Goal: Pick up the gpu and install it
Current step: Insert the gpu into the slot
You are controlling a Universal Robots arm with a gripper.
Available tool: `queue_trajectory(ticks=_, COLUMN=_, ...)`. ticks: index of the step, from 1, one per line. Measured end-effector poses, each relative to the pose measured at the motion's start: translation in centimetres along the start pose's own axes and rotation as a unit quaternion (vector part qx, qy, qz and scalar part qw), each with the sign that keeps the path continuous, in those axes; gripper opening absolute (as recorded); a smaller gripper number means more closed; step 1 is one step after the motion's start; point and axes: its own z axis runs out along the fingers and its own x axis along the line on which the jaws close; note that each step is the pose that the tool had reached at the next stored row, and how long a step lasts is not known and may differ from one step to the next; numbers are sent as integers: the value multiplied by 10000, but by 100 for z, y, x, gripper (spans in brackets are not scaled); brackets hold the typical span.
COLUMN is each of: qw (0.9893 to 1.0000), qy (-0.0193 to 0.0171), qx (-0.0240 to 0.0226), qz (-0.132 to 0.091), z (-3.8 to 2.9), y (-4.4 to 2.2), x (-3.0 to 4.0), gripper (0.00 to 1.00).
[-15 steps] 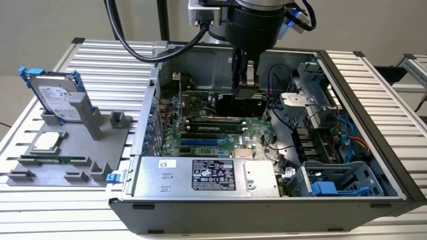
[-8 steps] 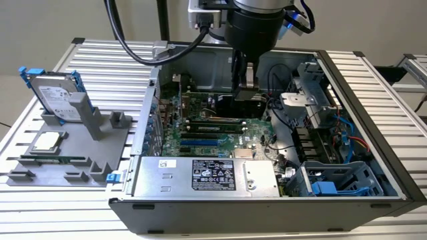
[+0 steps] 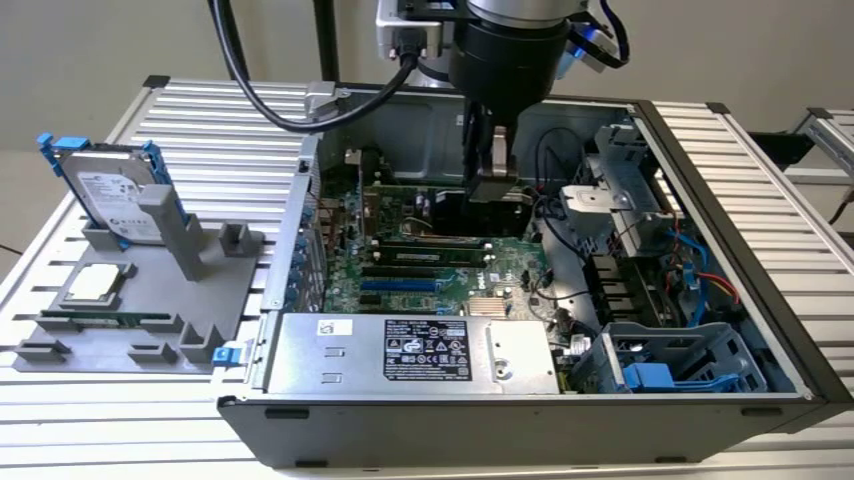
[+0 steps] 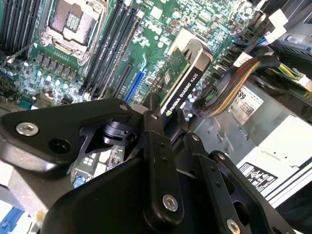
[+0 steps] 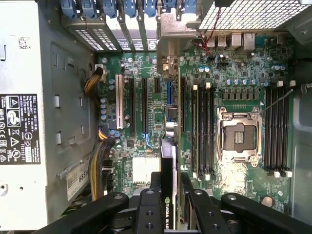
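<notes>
In the exterior view, you see the arm (image 3: pixel 514 50) coming straight down from above into the open computer case (image 3: pixel 747 250), its wrist vertical over the motherboard (image 3: pixel 400 270). The gripper (image 3: pixel 491 185) hangs low inside the case, above the board's far half, with the gpu (image 3: pixel 497 150) held upright, edge-on between its fingers. On the exterior view's left, the hard drive (image 3: pixel 114 200) stands tilted in the grey fixture tray (image 3: pixel 200 300), well apart from the case.

In the second wrist view, you look along the black fingers (image 4: pixel 156 146), which are clamped on the gpu (image 4: pixel 187 78) from both sides. The card's black cooler edge and green board point down toward the expansion slots (image 4: pixel 129 80); whether it touches them you cannot tell.

In the first wrist view, the gripper (image 5: pixel 168 204) grasps the gpu (image 5: pixel 167 161) edge-on, the card lined up lengthwise with the slots (image 5: pixel 144 105) and lying between them and the memory slots (image 5: pixel 202 131). The empty processor socket (image 5: pixel 241 136) sits beyond those.
</notes>
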Motion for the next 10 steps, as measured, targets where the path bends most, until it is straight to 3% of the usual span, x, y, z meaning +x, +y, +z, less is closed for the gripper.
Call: queue_trajectory(ticks=10, qw=10000, qy=2, qx=0, qz=22, z=91, y=17, x=3, gripper=0)
